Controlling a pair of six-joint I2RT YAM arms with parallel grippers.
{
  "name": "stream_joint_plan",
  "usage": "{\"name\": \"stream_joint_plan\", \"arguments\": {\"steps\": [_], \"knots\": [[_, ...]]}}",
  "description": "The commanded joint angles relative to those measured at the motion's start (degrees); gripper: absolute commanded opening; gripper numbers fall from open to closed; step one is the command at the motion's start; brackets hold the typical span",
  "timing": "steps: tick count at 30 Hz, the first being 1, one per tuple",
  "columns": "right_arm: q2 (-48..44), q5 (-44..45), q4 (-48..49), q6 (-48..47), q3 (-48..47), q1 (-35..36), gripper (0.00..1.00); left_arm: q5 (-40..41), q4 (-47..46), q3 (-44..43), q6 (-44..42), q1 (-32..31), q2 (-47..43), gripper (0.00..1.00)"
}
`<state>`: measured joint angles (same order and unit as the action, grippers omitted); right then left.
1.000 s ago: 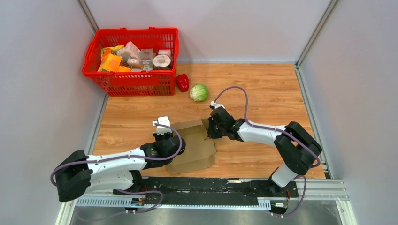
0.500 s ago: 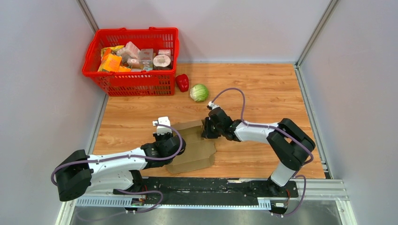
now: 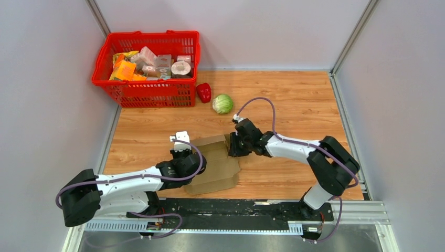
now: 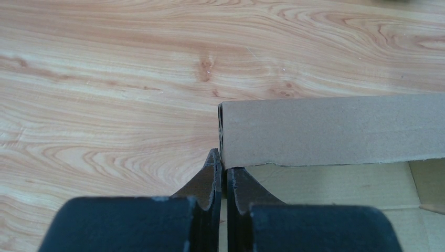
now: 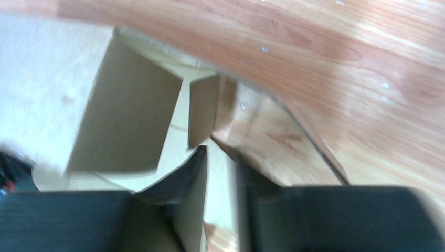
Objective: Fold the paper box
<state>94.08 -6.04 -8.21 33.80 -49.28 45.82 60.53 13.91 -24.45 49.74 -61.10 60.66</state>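
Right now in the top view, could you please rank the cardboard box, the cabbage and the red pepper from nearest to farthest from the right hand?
From the right hand:
1. The cardboard box, right at the hand, on the near side.
2. The cabbage, farther back.
3. The red pepper, farther back and left.

Red mesh basket (image 3: 152, 95) sits at the far-left corner of the wooden table (image 3: 299, 100), close to the left wall. It holds a jumble of small printed packages (image 3: 149, 64): orange, pink, white. Red pepper (image 3: 203, 92) lies just beside the basket's right side. Green cabbage (image 3: 222, 103) lies near the pepper, not touching.
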Motion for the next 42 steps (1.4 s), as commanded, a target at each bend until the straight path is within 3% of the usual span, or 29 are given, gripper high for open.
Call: {"name": "stream_joint_plan", "arguments": {"steps": [1,6,13,15,20,26,29,32,42], "knots": [[-9.1,5.1,-12.2,-8.5,-2.4,-0.9,0.35,2.6,-1.8,1.2,-2.3,-0.2,-3.0,0.00],[-15.3,10.9,-16.8,-10.2,-0.1,-2.8,0.39,2.3,-2.1,2.1,-2.0,-0.2,-3.9,0.00],[-13.7,14.4,-17.5,-12.8,-2.6,-4.6,0.47,2.0,-1.9,1.9,-2.2,-0.1,-4.0,0.00],[-13.1,14.1,-17.0,-13.2,-3.2,-5.0,0.51,2.0,-1.9,1.9,-2.1,-0.2,-4.3,0.00],[-11.3,6.9,-9.8,-17.1,-2.9,-5.8,0.50,1.7,-2.1,1.9,-2.0,-0.2,-4.2,0.00],[-9.8,2.8,-5.2,-18.2,-2.9,-5.7,0.40,1.3,-3.6,2.1,-2.4,-0.2,-3.9,0.00],[-9.8,1.7,-4.3,-17.5,-2.8,-5.4,0.31,1.3,-4.4,1.9,-2.8,-0.1,-3.4,0.00],[-10.5,1.7,-7.5,-14.4,-4.4,-4.5,0.15,1.1,-4.9,1.4,-2.9,-0.2,-2.3,0.00],[-14.3,-0.2,-8.5,-0.9,-2.1,0.0,0.01,0.2,-7.1,-0.2,-3.5,-0.2,0.9,0.00]]}}
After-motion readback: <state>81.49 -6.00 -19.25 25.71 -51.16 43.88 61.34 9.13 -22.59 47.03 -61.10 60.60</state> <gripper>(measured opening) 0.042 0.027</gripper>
